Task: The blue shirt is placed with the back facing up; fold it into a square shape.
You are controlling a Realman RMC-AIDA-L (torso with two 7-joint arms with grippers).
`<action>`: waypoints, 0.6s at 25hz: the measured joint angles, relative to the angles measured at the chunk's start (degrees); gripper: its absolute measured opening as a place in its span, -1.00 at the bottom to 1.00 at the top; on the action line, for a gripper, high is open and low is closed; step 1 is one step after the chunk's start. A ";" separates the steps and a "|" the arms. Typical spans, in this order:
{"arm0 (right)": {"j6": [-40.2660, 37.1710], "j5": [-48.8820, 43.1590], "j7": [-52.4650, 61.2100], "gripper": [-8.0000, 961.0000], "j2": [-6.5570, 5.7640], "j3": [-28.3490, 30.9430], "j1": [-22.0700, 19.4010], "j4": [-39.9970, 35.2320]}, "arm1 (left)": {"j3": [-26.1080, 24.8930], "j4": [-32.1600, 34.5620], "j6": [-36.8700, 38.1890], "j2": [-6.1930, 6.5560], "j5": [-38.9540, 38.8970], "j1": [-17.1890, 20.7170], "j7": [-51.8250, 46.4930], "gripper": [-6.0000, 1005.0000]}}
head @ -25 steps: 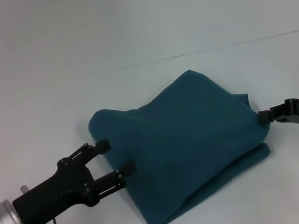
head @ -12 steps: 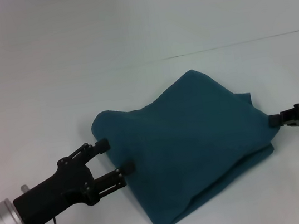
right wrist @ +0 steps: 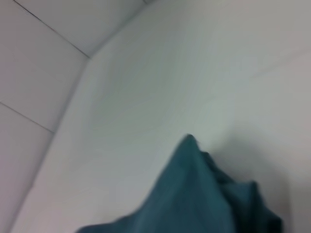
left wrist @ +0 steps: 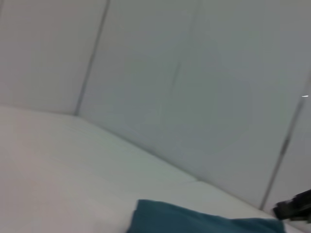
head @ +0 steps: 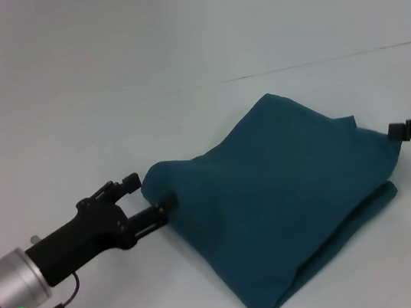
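The blue shirt [head: 280, 189] lies folded on the white table as a raised, tent-like heap, plain side showing. My left gripper [head: 151, 193] is at its left edge with its fingers apart; the lower fingertip [head: 166, 204] touches the fabric. At the right border, my right gripper [head: 392, 131] meets the shirt's lifted right corner and appears shut on it. In the left wrist view a strip of the shirt [left wrist: 194, 221] shows, with the right gripper [left wrist: 294, 211] beyond it. A peaked fold of the shirt [right wrist: 204, 194] shows low in the right wrist view.
The white table [head: 174, 50] stretches around the shirt on every side, with a faint seam line [head: 330, 58] across the back. Pale wall panels [left wrist: 146, 73] stand behind the table.
The right gripper has drawn right and slightly up, and the shirt has slid right with it. The left gripper has moved up in the head view, staying at the shirt's left edge.
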 joint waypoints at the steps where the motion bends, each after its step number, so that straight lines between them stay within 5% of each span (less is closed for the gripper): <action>1: -0.84 0.02 -0.70 -0.87 0.00 0.94 0.20 -0.01 | 0.01 -0.24 -1.31 -0.02 -0.19 -0.51 -0.39 0.78; 4: -2.09 0.07 -2.27 -0.80 0.13 2.61 0.67 -0.03 | 0.21 -0.95 -4.89 -0.06 -0.53 -1.83 -1.18 0.78; 12: -2.69 2.76 -4.00 0.06 0.43 3.44 0.79 0.04 | 0.30 -1.51 -10.09 -0.07 -1.72 -4.05 -2.68 0.77; 15: -2.68 3.15 -3.76 0.06 0.22 3.46 0.91 0.04 | 0.94 -2.61 -9.89 -0.07 -1.57 -5.39 -3.38 0.78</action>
